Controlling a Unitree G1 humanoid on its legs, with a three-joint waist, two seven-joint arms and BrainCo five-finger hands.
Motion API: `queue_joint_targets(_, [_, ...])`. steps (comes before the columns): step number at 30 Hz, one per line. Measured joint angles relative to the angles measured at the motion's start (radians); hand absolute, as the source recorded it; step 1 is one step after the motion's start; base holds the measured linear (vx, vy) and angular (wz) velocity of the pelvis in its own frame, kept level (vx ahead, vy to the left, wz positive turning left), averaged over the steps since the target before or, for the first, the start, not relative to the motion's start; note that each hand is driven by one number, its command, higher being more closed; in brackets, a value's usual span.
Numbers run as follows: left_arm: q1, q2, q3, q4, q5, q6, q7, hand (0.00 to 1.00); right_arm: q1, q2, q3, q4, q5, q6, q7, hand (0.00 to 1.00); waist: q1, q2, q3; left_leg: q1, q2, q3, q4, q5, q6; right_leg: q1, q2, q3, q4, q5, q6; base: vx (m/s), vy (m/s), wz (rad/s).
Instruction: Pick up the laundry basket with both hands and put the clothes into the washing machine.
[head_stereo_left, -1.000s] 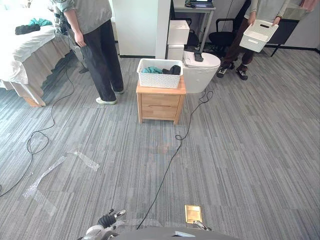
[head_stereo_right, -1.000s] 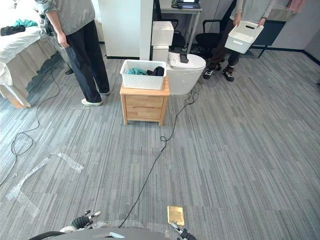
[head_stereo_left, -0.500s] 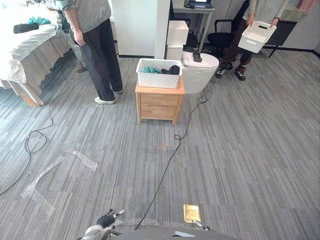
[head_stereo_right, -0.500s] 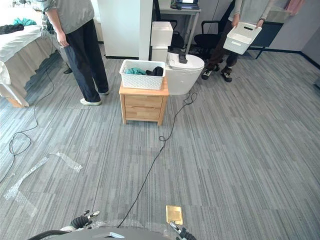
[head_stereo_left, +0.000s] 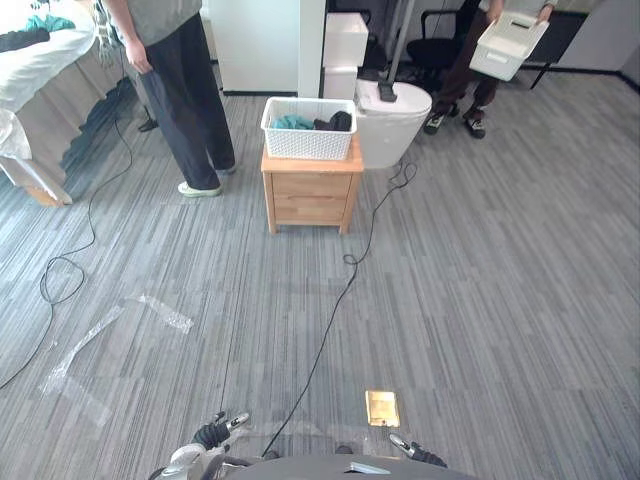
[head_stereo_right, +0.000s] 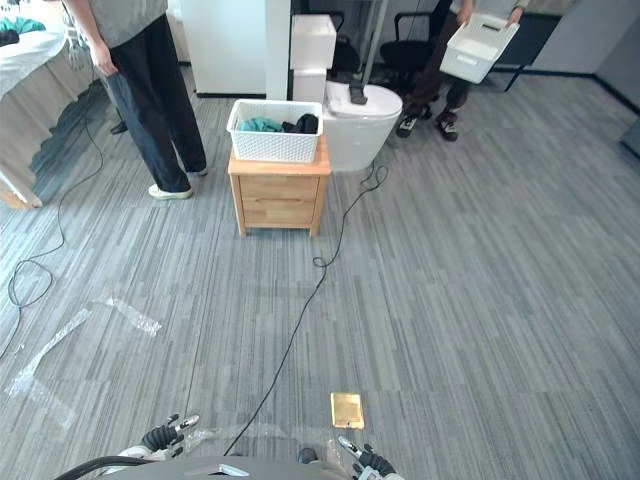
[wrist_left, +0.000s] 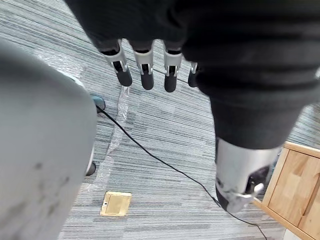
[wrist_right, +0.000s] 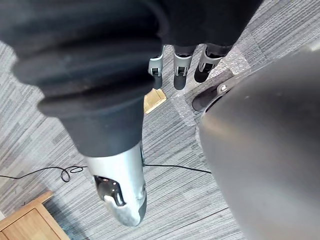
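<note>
A white laundry basket (head_stereo_left: 308, 128) with teal and black clothes stands on a wooden nightstand (head_stereo_left: 306, 187) far ahead across the floor. Right behind the nightstand sits a white rounded toilet (head_stereo_left: 393, 128) with a dark object on its lid. My left hand (head_stereo_left: 214, 434) hangs low at my side, far from the basket, with its fingers (wrist_left: 146, 75) straight and holding nothing. My right hand (head_stereo_right: 365, 461) hangs the same way, its fingers (wrist_right: 180, 67) relaxed and empty.
A person (head_stereo_left: 178, 75) stands just left of the nightstand. Another person at the back right holds a white bin (head_stereo_left: 508, 45). A black cable (head_stereo_left: 340, 295) runs over the grey carpet past a brass floor plate (head_stereo_left: 381, 407). A bed (head_stereo_left: 35, 75) is at the far left, clear tape (head_stereo_left: 100, 338) on the floor.
The whole picture has shifted, so the camera has moved. Both hands still hang low and empty.
</note>
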Motion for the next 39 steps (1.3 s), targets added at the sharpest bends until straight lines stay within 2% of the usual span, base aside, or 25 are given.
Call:
queue_joint_targets(2, [-0.003,0.004,-0.017,-0.01,-0.004,0.0,0.0,0.0,0.005,-0.005,0.0,0.0,0.024,0.0,0.0,0.0,-0.006,0.01,0.015,0.004,-0.005,-0.006,0.027,-0.03,0.012,-0.039,-0.034,-0.013,0.151,-0.059,0.036,0.03,0.061,0.2])
queue_joint_targets(3, [0.001,0.01,-0.026,-0.021,-0.006,-0.003,0.003,0.0,0.008,-0.015,0.003,-0.001,0.038,0.0,0.002,0.0,0.001,-0.002,0.028,0.009,-0.015,-0.002,0.028,-0.048,0.019,-0.14,-0.064,-0.025,0.368,-0.076,0.025,0.13,0.107,-0.02])
queue_joint_targets(4, [0.001,0.016,-0.03,-0.022,-0.006,-0.002,0.003,0.0,0.008,-0.011,-0.001,-0.011,0.058,-0.002,0.013,0.0,-0.002,0.018,0.038,0.029,-0.016,-0.002,0.027,-0.061,0.021,-0.239,-0.098,-0.041,0.558,-0.073,-0.002,0.11,0.088,-0.14])
queue_joint_targets(6, [-0.007,0.032,-0.031,-0.023,-0.009,0.0,0.004,0.0,0.001,-0.01,-0.004,-0.015,0.062,-0.001,0.021,0.0,-0.005,0.005,0.071,0.082,-0.013,-0.002,0.017,-0.068,0.023,-0.313,-0.111,-0.064,0.693,-0.122,-0.005,0.28,0.061,-0.1])
queue_joint_targets(9, [-0.037,0.021,-0.04,-0.02,-0.015,0.002,0.006,0.0,-0.001,0.0,-0.024,-0.017,0.065,-0.001,0.023,0.0,-0.029,0.005,0.079,0.137,0.01,-0.024,-0.024,-0.085,0.008,-0.373,-0.09,-0.129,0.523,-0.133,-0.023,0.4,-0.003,0.19])
queue_joint_targets(11, [-0.094,0.008,-0.048,-0.02,-0.017,0.0,0.004,0.0,0.0,0.008,-0.094,-0.002,0.074,0.001,0.022,0.0,-0.044,0.013,0.089,0.191,0.035,-0.072,-0.084,-0.098,-0.023,-0.395,-0.058,-0.124,0.21,-0.005,-0.029,0.49,-0.082,0.67])
queue_joint_targets(13, [-0.097,-0.003,-0.03,-0.022,-0.013,0.0,0.002,0.0,0.013,0.024,-0.16,0.011,0.076,0.017,0.02,0.0,-0.058,0.023,0.092,0.245,0.076,-0.113,-0.095,-0.139,-0.076,-0.393,-0.053,-0.12,0.195,0.046,-0.053,0.57,-0.214,0.96])
queue_joint_targets(15, [-0.089,-0.015,0.031,-0.026,-0.005,0.0,0.003,0.0,0.049,0.043,-0.206,-0.003,0.095,0.022,0.02,0.0,-0.073,0.024,0.09,0.249,0.122,-0.12,0.035,-0.183,-0.147,-0.382,-0.035,-0.13,0.298,0.094,-0.126,0.64,-0.312,0.84])
queue_joint_targets(16, [-0.077,-0.023,0.079,-0.037,-0.004,0.002,0.003,0.0,0.048,0.039,-0.225,-0.019,0.095,0.024,0.02,0.0,-0.067,0.037,0.091,0.171,0.177,-0.088,0.265,-0.182,-0.144,-0.342,-0.01,-0.153,0.325,0.034,-0.14,0.81,-0.439,0.11])
queue_joint_targets(17, [-0.052,-0.045,0.131,-0.068,-0.004,0.007,0.003,0.0,0.048,0.049,-0.221,-0.063,0.096,0.024,0.02,0.0,-0.051,0.072,0.102,0.025,0.257,-0.076,0.634,-0.053,-0.084,-0.28,0.047,-0.164,0.325,-0.031,-0.168,0.81,-0.441,-0.17])
queue_joint_targets(18, [-0.043,-0.054,0.145,-0.076,-0.004,0.008,0.003,0.0,0.05,0.045,-0.205,-0.081,0.097,0.024,0.02,0.0,-0.036,0.082,0.106,-0.034,0.284,-0.089,0.765,0.028,-0.087,-0.253,0.07,-0.154,0.326,-0.056,-0.18,0.68,-0.343,-0.33])
queue_joint_targets(20, [-0.026,-0.057,0.144,-0.109,-0.007,-0.003,0.004,0.0,0.043,0.02,-0.16,-0.074,0.098,0.022,0.018,0.0,-0.004,0.08,0.119,-0.172,0.305,-0.112,1.067,0.021,-0.101,-0.152,0.113,-0.121,0.321,-0.104,-0.202,0.6,-0.221,-0.56])
queue_joint_targets(21, [-0.033,-0.038,0.143,-0.124,-0.01,-0.007,0.003,0.0,0.037,0.02,-0.125,-0.077,0.104,0.021,0.016,0.0,0.013,0.059,0.132,-0.242,0.294,-0.102,1.138,-0.005,-0.104,-0.071,0.114,-0.117,0.298,-0.107,-0.207,0.63,-0.224,-0.43])
queue_joint_targets(23, [-0.038,-0.019,0.129,-0.145,-0.023,-0.01,0.002,0.0,0.016,0.021,-0.072,-0.081,0.106,0.02,0.016,0.0,0.014,0.02,0.14,-0.33,0.279,-0.067,1.098,-0.026,-0.092,0.037,0.11,-0.101,0.233,-0.107,-0.207,0.59,-0.204,-0.14])
queue_joint_targets(24, [-0.039,-0.018,0.128,-0.17,-0.026,-0.021,0.003,0.0,0.006,0.02,-0.037,-0.08,0.11,0.02,0.015,0.0,0.026,0.019,0.133,-0.386,0.276,-0.024,0.984,-0.046,-0.092,0.106,0.108,-0.082,0.171,-0.108,-0.197,0.95,-0.173,-0.64])
queue_joint_targets(25, [-0.042,-0.02,0.122,-0.172,-0.031,-0.025,0.002,0.0,-0.051,0.007,-0.047,-0.067,0.113,0.02,0.014,0.0,0.043,0.012,0.129,-0.435,0.226,0.033,0.528,-0.035,-0.093,0.208,0.092,-0.035,0.073,-0.127,-0.144,1.21,0.018,-1.09])
queue_joint_targets(26, [-0.034,-0.029,0.106,-0.139,-0.031,-0.022,0.004,0.0,-0.063,-0.014,-0.05,-0.068,0.112,0.007,0.017,0.0,0.048,0.044,0.109,-0.405,0.188,0.037,0.107,0.104,-0.064,0.277,0.099,0.007,0.034,-0.155,-0.097,1.37,0.258,-1.41])
queue_joint_targets(27, [-0.021,-0.027,0.083,-0.096,-0.032,-0.017,0.004,0.0,-0.053,-0.025,-0.044,-0.063,0.11,0.002,0.016,0.0,0.059,0.069,0.09,-0.414,0.18,-0.009,0.115,0.223,-0.027,0.326,0.108,0.057,0.041,-0.182,-0.059,1.02,0.344,-1.05])
queue_joint_targets(28, [-0.019,-0.024,0.095,-0.092,-0.047,-0.014,0.003,0.0,-0.046,-0.022,-0.038,-0.062,0.109,0.001,0.016,0.0,0.063,0.062,0.077,-0.414,0.167,-0.024,0.139,0.271,-0.027,0.333,0.094,0.073,0.057,-0.184,-0.056,0.77,0.359,-0.6])
queue_joint_targets(29, [-0.025,-0.001,0.085,-0.083,-0.045,-0.013,0.005,0.0,-0.039,-0.016,-0.032,-0.034,0.101,-0.002,0.017,0.0,0.056,0.009,0.059,-0.408,0.123,-0.013,0.164,0.253,-0.015,0.275,0.038,0.078,0.193,-0.183,-0.052,0.62,0.28,-0.12])
queue_joint_targets(30, [-0.034,0.021,0.07,-0.074,-0.045,-0.012,0.004,0.0,-0.044,-0.012,-0.032,0.004,0.098,-0.001,0.017,0.0,0.045,-0.039,0.06,-0.36,0.087,0.01,0.15,0.217,-0.003,0.174,-0.023,0.085,0.442,-0.136,0.006,0.62,0.272,0.06])
queue_joint_targets(32, [-0.043,0.038,0.028,-0.048,-0.045,-0.006,0.006,0.0,-0.029,-0.001,-0.033,0.038,0.092,0.0,0.019,0.0,0.02,-0.065,0.062,-0.278,0.043,0.013,0.147,0.174,0.015,0.067,-0.082,0.106,0.747,-0.013,0.091,0.64,0.22,0.26])
queue_joint_targets(33, [-0.043,0.037,0.013,-0.047,-0.045,-0.001,0.006,0.0,-0.022,0.004,-0.033,0.052,0.091,0.005,0.021,0.0,0.013,-0.059,0.063,-0.193,0.032,0.012,0.134,0.156,0.027,0.003,-0.109,0.085,0.881,-0.031,0.072,0.61,0.185,0.25])
queue_joint_targets(35, [-0.043,0.047,0.0,-0.047,-0.046,-0.002,0.006,0.0,-0.02,0.011,-0.043,0.049,0.092,0.004,0.02,0.0,0.015,-0.037,0.075,-0.117,0.031,0.011,0.088,0.155,0.028,-0.03,-0.124,0.045,0.901,-0.062,0.04,0.4,0.113,0.06])
queue_joint_targets(39, [-0.05,0.036,0.013,-0.048,-0.056,-0.001,0.01,0.0,-0.001,0.01,-0.145,0.038,0.092,-0.001,0.021,0.0,0.015,-0.01,0.086,0.049,0.041,-0.005,-0.033,0.137,0.011,-0.092,-0.192,-0.092,0.675,-0.122,-0.001,0.36,0.005,0.14])
